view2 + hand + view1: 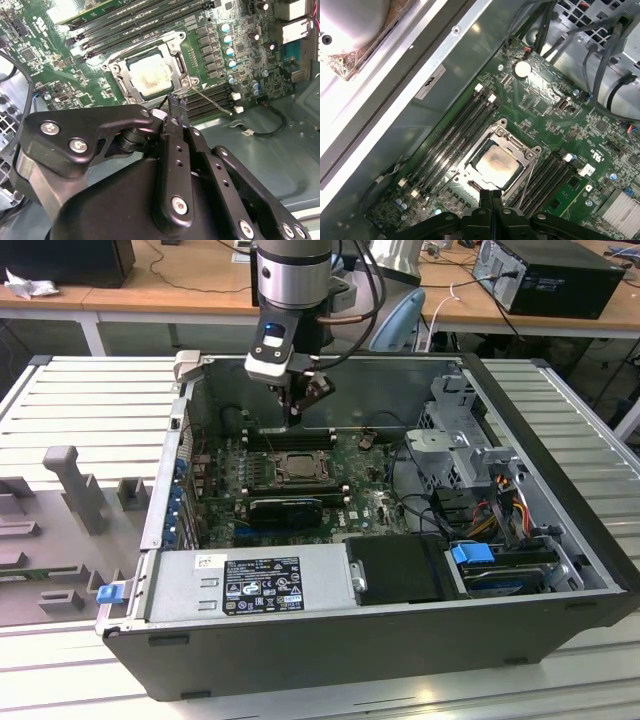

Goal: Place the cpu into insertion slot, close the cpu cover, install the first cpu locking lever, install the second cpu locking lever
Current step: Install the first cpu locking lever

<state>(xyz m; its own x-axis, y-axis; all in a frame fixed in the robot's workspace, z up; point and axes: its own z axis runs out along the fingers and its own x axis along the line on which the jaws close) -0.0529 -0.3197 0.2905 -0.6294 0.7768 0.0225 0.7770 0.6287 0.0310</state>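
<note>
Tool: we find the tool (491,196) with its two black fingers pressed flat together and nothing pinched between them.
Tool position: it hangs from the arm (292,280) inside the open computer case (330,645), low over the green motherboard (45,55). Its tips are just beside the socket's edge (we cannot tell whether they touch anything there).
Cpu: the cpu (149,75) lies flat in the insertion slot (114,67), and its pale face has a brownish smudge in the middle.
Cpu cover: the cpu cover (178,60) lies down over the chip. Its silvery frame sits around the cpu's edges, and the face shows through the window.
Locking lever: in the second wrist view we see one thin wire locking lever (212,102) angling away from the slot's corner nearest the tool and crossing a bank of memory slots. The tips sit close to its root, apart from it as far as we can judge.
Memory slots: long black memory slots (451,137) flank the insertion slot on two opposite sides.
Surroundings: in the exterior view a black card (285,508) lies on the board just beside the slot. A grey power supply (250,580) runs along the case's near wall.
Bench: the case rests on a ribbed metal bench (90,390).
</note>
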